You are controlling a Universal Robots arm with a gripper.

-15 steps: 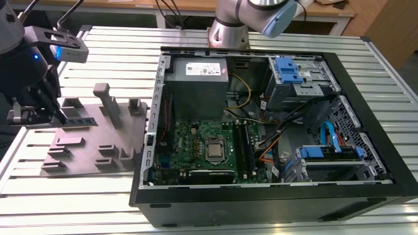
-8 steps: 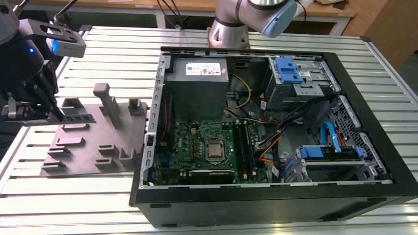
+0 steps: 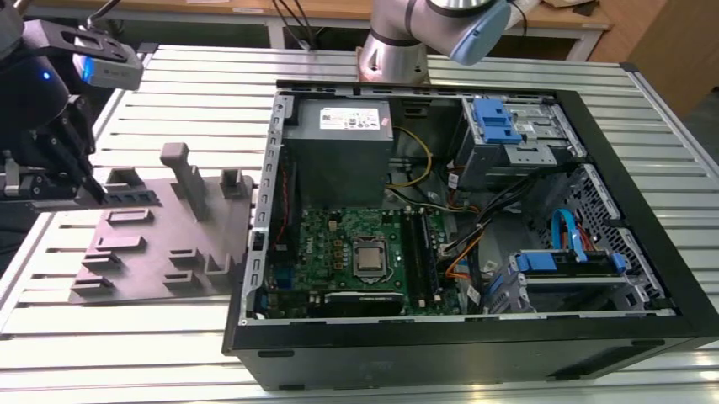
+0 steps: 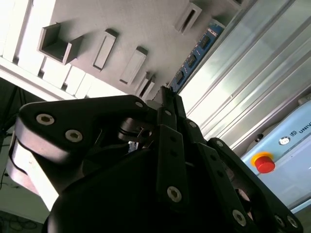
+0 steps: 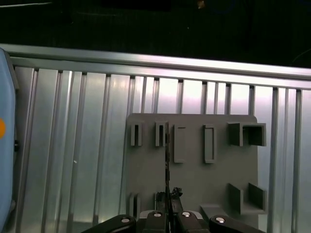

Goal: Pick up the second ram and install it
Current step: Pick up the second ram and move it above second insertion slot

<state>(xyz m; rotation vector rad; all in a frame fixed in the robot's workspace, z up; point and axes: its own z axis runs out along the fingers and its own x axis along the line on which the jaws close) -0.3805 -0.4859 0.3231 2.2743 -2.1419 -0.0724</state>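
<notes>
the second ram (image 4: 194, 54) stands on edge outside the open black metal case (image 3: 450, 353), over the ribbed metal counter (image 3: 202, 84), at the matte grey slotted holder plate (image 3: 146, 261). slim blue-green board, black chips. long axis level, running out on both sides of the gripper (image 4: 167, 94), clenched near its middle. seated or lifted: cannot tell.

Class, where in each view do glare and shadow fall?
Exterior view: even light, dim inside the computer case. First wrist view: glare streaks on the table slats, black beyond them. Second wrist view: bright slats, dark gripper, the second ram lit.
</notes>
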